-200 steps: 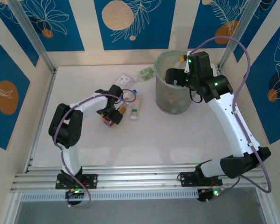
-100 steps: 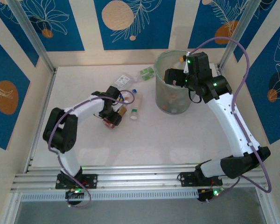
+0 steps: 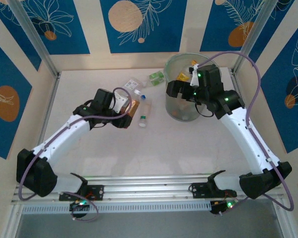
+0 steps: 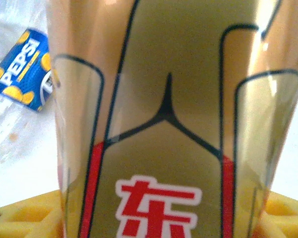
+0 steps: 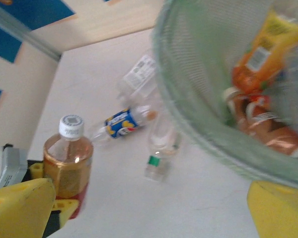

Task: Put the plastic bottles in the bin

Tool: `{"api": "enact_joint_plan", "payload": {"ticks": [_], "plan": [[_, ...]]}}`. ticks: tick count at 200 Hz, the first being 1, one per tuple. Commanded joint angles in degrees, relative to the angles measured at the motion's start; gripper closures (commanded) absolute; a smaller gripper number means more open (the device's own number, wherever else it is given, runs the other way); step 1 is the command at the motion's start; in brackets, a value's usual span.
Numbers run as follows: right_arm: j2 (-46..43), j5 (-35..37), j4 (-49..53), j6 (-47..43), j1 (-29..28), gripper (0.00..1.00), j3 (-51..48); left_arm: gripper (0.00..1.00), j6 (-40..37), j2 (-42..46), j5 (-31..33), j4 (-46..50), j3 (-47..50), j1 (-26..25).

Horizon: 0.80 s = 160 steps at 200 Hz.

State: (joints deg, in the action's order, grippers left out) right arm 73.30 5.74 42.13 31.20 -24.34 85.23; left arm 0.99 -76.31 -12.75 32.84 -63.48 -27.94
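Twin arms, matched pair. Left arm (image 3: 62, 138) and right arm (image 3: 248, 133): white moulded link shells, black joint housings, approx. same build. Ea. arm w/ one mauve cable, run loose outside the shell: right cable (image 3: 232, 52) in a wide loop, left cable (image 3: 97, 117) closer along the link. Bases (image 3: 79, 194) black, w/ small green and red indicator lights. Green LEDs (image 3: 227, 99) on right arm's black housings. Left end effector (image 3: 130, 110): black body, yellow fingers (image 4: 27, 218) w/ square recesses. Right end effector (image 3: 172, 90): black body, yellow fingers (image 5: 20, 206), plain blunt faces.
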Motion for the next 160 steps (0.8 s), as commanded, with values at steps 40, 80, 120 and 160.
{"api": "enact_joint_plan", "payload": {"ticks": [40, 80, 120, 160], "plan": [[3.0, -13.5, -12.0, 5.1, -4.5, 0.03, -2.2, 0.41, 4.7, 4.2, -14.8, -17.3, 3.5, -1.5], [7.1, -14.5, -12.2, 5.2, -7.2, 0.03, 0.2, 0.41, 6.6, 4.4, -17.9, -23.3, 3.9, -3.0], [9.6, -15.4, -12.3, 4.0, -9.7, 0.03, 2.4, 0.41, 6.8, 3.6, -18.7, -25.1, 2.7, -4.1], [11.0, -15.2, -12.3, 3.8, -10.2, 0.04, 3.0, 0.40, 6.5, 3.9, -20.9, -27.9, 2.4, -5.2]]}}
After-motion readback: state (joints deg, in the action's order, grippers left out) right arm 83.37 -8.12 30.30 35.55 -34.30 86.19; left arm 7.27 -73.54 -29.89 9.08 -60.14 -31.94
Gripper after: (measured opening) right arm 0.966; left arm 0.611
